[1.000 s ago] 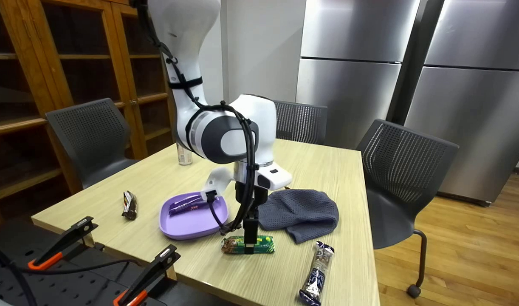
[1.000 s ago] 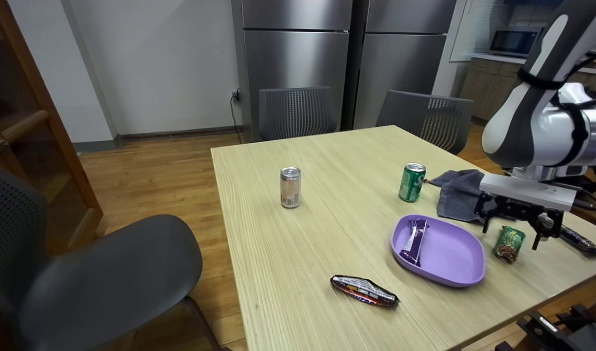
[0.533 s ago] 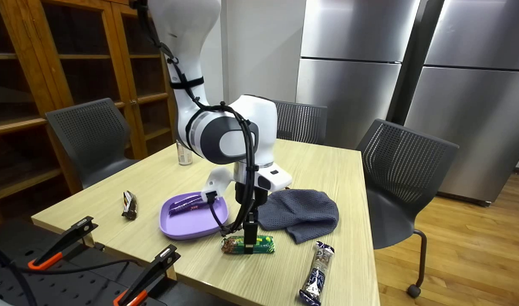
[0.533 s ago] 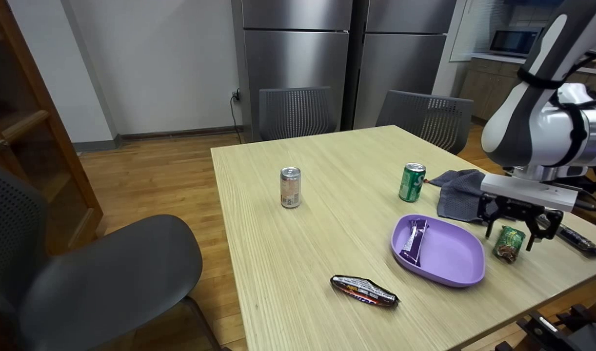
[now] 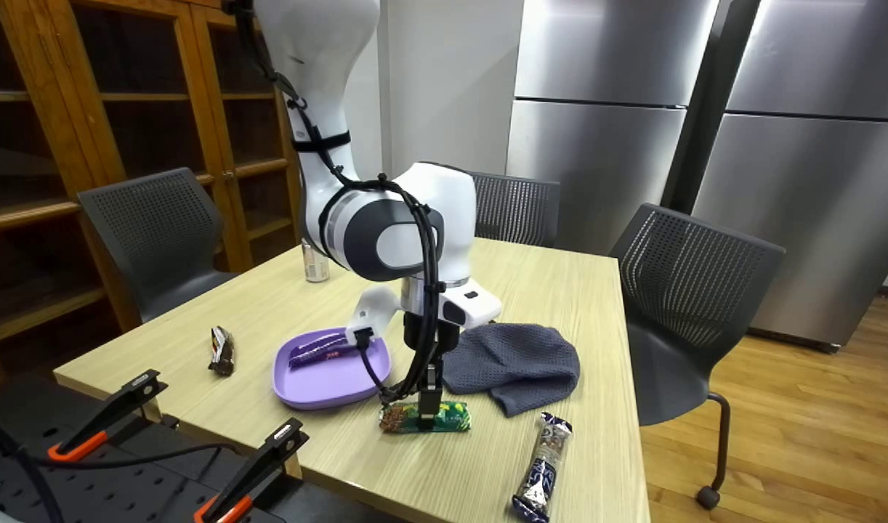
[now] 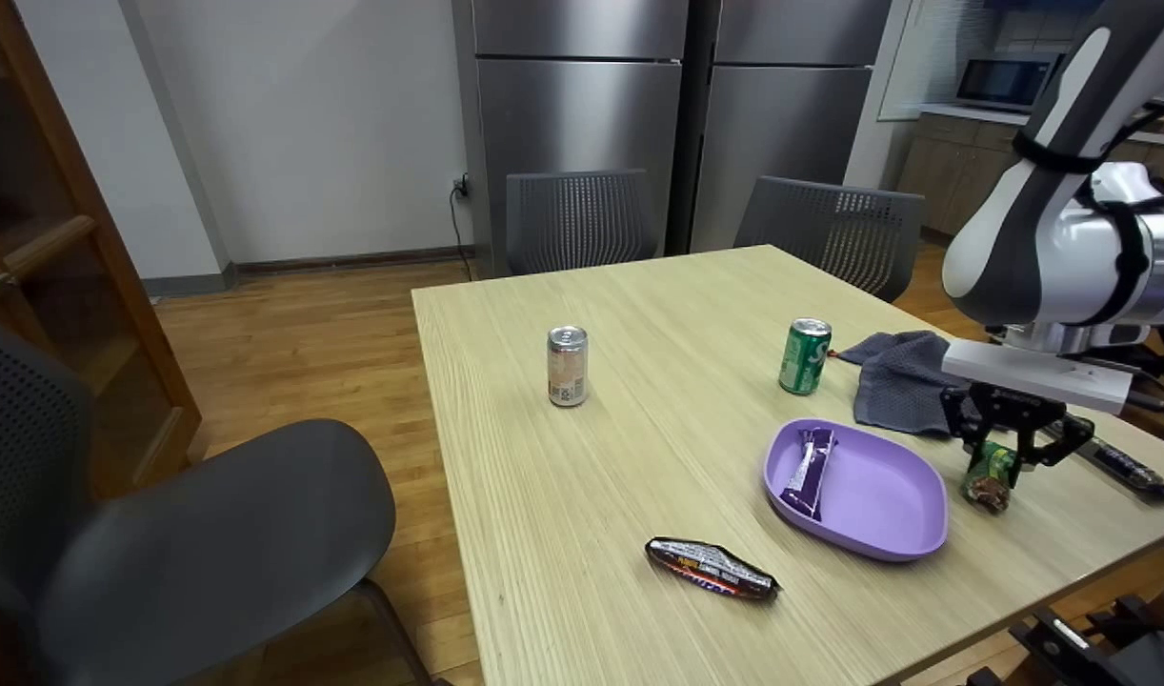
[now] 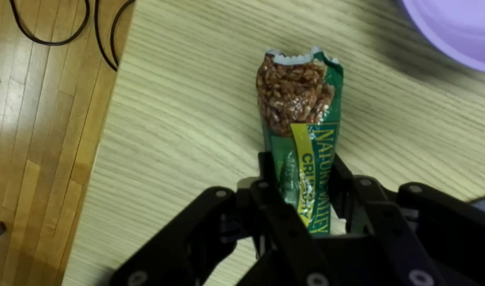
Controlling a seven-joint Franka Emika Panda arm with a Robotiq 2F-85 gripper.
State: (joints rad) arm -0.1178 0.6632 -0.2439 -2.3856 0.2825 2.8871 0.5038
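A green granola bar (image 7: 298,99) with a picture of brown oats at one end lies flat on the table. My black gripper (image 7: 301,161) reaches down around its middle in the wrist view, a pad pressed to each long side. The jaws are shut on the bar (image 6: 990,488), which still rests on the tabletop. In an exterior view the fingers (image 5: 429,403) cross in front of the green wrapper. Beside the bar stands a purple plate (image 6: 896,495), and a purple wrapped bar (image 6: 811,476) lies in it.
A dark grey cloth (image 5: 517,363) lies just behind the gripper. A dark-blue wrapped bar (image 5: 542,468) sits near the table edge. Farther off are a brown bar (image 6: 711,569), a green can (image 6: 805,357) and a pale can (image 6: 567,367). Clamps (image 5: 251,468) grip the table's edge.
My gripper's jaws have come together from wide apart until they meet the sides of the green bar. The arm has barely shifted, and the other things stay where they were.
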